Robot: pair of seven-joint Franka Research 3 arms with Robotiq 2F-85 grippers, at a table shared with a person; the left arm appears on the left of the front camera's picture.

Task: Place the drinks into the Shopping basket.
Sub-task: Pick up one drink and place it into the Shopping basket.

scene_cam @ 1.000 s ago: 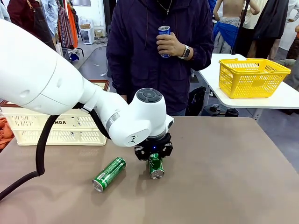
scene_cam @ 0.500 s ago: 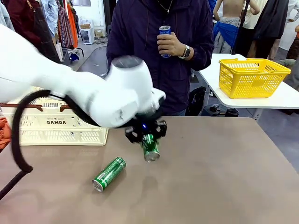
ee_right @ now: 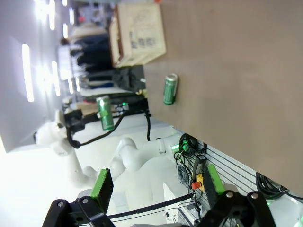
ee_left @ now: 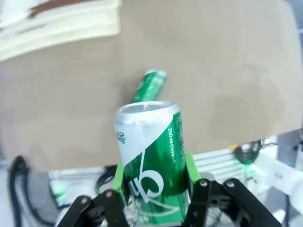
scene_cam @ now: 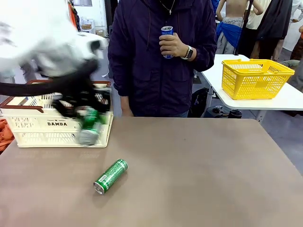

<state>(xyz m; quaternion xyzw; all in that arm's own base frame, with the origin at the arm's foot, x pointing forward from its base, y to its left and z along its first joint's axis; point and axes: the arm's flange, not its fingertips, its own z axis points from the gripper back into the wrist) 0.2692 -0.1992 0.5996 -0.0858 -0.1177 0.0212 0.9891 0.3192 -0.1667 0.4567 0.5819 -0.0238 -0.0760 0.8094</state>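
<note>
My left gripper (scene_cam: 87, 118) is shut on a green drink can (scene_cam: 89, 124) and hangs, blurred by motion, in front of the right end of the cream Shopping basket (scene_cam: 42, 125). In the left wrist view the can (ee_left: 151, 151) sits between the green pads (ee_left: 191, 171), silver top outward. A second green can (scene_cam: 111, 176) lies on its side on the brown table; it also appears in the wrist views (ee_left: 150, 85) (ee_right: 169, 89). The person's hand holds a blue can (scene_cam: 166, 33) at chest height. My right gripper (ee_right: 157, 182) is open and off the table's edge.
A person in a dark jacket (scene_cam: 156, 56) stands at the far side. A yellow mesh basket (scene_cam: 255, 78) sits on a white table at the back right. The brown table (scene_cam: 213, 170) is bare to the right of the lying can.
My left arm has lifted the green can off the table's middle and swung it left and away, up to the Shopping basket's right end. The other can and the person's hand have stayed put.
</note>
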